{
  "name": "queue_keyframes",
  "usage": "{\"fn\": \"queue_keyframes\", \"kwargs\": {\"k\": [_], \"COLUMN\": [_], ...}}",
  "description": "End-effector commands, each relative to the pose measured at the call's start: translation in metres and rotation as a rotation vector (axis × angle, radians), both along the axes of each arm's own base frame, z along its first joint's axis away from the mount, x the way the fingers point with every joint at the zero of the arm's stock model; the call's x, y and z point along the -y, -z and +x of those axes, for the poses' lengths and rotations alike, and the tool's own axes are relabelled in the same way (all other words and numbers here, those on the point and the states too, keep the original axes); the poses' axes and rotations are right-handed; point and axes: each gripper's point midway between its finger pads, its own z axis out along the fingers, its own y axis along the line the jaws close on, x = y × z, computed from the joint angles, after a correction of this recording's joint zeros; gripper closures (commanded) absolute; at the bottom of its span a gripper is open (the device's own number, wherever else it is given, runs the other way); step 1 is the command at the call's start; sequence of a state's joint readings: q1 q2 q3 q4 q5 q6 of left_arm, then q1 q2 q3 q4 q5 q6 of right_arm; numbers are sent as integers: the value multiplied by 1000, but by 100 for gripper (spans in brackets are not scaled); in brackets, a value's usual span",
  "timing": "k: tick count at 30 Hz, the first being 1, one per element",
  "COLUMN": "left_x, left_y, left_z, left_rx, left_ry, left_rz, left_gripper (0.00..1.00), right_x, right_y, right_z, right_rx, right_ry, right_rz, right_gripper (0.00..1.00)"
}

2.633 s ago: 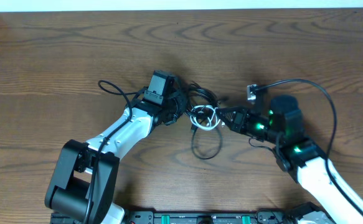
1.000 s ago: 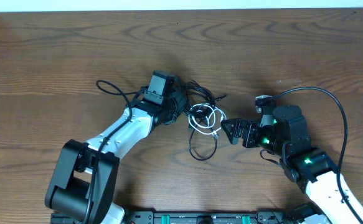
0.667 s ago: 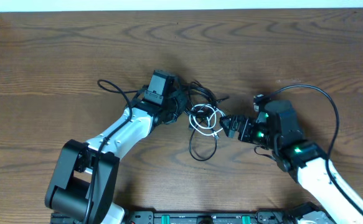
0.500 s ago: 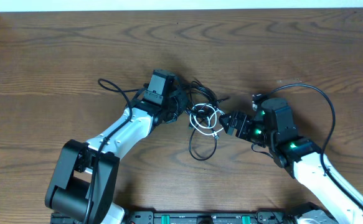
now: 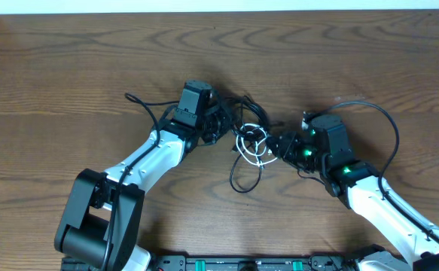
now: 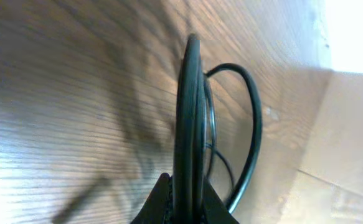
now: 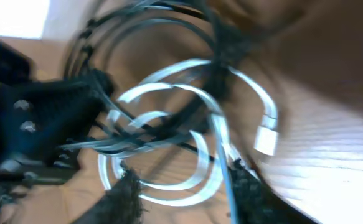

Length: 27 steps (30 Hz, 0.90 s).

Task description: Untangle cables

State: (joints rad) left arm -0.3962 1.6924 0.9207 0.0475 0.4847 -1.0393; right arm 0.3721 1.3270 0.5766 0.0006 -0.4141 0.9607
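The cables lie tangled at the table's middle. Black cables [image 5: 242, 111] bunch beside my left gripper [image 5: 221, 125], and one black loop [image 5: 243, 178] hangs toward the front. The left gripper [image 6: 186, 186] is shut on black cable strands [image 6: 188, 112] that run straight up from its jaws. A white cable [image 5: 251, 141] coils in the tangle. My right gripper [image 5: 273, 144] reaches it from the right. Its fingers [image 7: 129, 194] stand apart around the white cable's loops [image 7: 178, 201], one strand against the right finger. The white plug [image 7: 266, 138] lies just beyond.
Brown wooden table [image 5: 68, 68] all round. The right arm's own thick black wire [image 5: 388, 120] arcs behind its wrist. The left arm's own black wire loops out left of its wrist. The left arm's gripper body [image 7: 44, 124] fills the right wrist view's left side.
My right gripper moved left to the white cable and its jaws narrowed around the loops. The left gripper shifted slightly right, its own black wire loop shifting with it.
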Motion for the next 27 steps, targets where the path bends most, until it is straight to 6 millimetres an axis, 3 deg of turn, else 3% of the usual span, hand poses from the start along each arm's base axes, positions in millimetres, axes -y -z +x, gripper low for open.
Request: {"fn": "queue_keyframes", "kwargs": {"k": [1, 3, 4, 9, 13, 22, 25, 27], "left_x": [19, 26, 26, 14, -15, -25, -39, -40], "left_y": [-24, -33, -34, -21, 5, 13, 18, 18], "left_z": [-7, -7, -6, -1, 4, 3, 7, 9], "left_rx": [62, 106, 117, 143, 85, 57, -9, -52], "left_ry": [130, 177, 180, 159, 36, -3, -152, -231], "left_rz": [-106, -134, -130, -31, 131, 179, 187, 150], "left_gripper": [92, 93, 93, 92, 92, 92, 92, 92], "right_x": [-14, -16, -17, -41, -49, -42, -43, -43], "right_y": [-14, -19, -21, -68, -106, -151, -173, -175], "right_z": [1, 4, 5, 7, 0, -17, -35, -42], "right_rx": [23, 45, 54, 295, 435, 641, 699, 694], "right_ry": [-38, -41, -46, -234, -312, -365, -417, -436], "right_rz": [75, 86, 93, 192, 253, 216, 256, 263], "right_gripper": [75, 96, 99, 99, 99, 98, 98, 98]}}
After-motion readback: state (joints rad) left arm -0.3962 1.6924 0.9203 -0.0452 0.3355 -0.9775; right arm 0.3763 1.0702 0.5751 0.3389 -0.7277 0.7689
